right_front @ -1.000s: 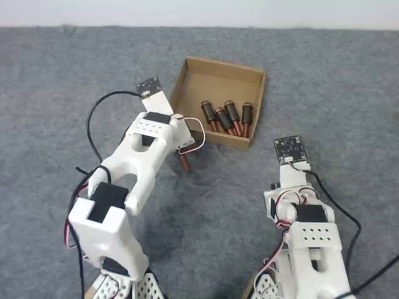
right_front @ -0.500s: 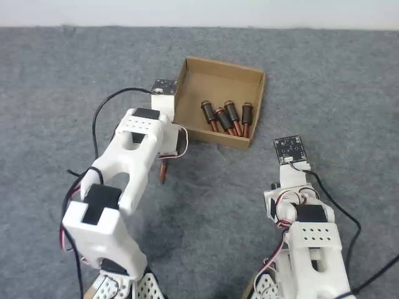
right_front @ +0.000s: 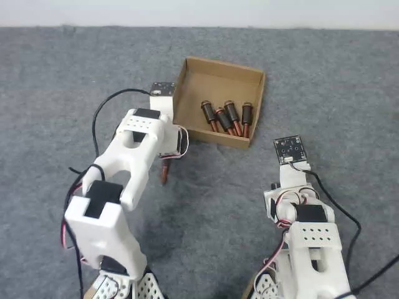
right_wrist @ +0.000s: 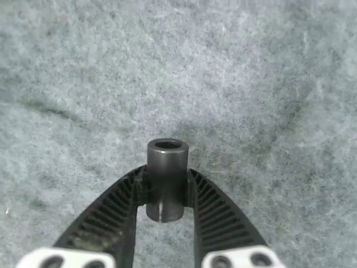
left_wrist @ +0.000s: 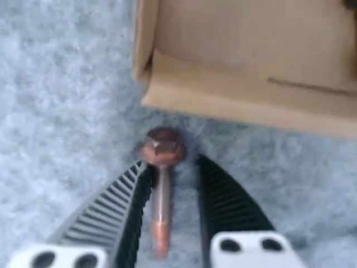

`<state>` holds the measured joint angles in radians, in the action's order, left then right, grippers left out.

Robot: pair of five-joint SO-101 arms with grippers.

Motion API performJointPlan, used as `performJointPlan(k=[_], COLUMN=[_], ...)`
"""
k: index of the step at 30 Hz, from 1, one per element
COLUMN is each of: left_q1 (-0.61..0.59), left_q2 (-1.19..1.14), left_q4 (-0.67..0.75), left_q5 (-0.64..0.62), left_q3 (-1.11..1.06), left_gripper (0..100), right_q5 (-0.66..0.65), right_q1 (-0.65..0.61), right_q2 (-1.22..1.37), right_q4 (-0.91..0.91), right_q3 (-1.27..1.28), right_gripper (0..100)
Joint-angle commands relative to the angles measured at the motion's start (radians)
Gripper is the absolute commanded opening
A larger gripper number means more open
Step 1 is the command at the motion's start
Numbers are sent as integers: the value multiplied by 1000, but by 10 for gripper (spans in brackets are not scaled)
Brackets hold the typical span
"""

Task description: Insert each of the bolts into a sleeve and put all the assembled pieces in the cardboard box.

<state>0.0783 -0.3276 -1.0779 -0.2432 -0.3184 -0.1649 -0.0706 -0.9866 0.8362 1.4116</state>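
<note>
Left wrist view: bolt (left_wrist: 161, 184) between jaws; right jaws clamp sleeve (right_wrist: 167, 178).

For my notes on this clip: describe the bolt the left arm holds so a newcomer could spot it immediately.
Find the open brown cardboard box on the grey carpet; just outside its near-left corner hangs the left arm's end effector. Between its black fingers is a copper-coloured hex-head bolt. Unlike the four pieces inside the box, it wears no dark sleeve.
</note>
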Motion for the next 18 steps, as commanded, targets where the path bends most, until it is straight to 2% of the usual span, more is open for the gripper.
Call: performJointPlan(k=[1, 14, 18], left_q1=[-3, -54, -110], left_q2=[-41, -8, 74], left_q4=[-38, -43, 17], left_q5=[-52, 12, 11], left_q3=[99, 93, 12], left_gripper=[31, 9, 9], right_q5=[-12, -12, -5], right_q1=[5, 5, 7], right_q2=[-33, -41, -38], right_q4=[-15, -21, -168], right_q3=[5, -2, 5], right_gripper=[6, 6, 6])
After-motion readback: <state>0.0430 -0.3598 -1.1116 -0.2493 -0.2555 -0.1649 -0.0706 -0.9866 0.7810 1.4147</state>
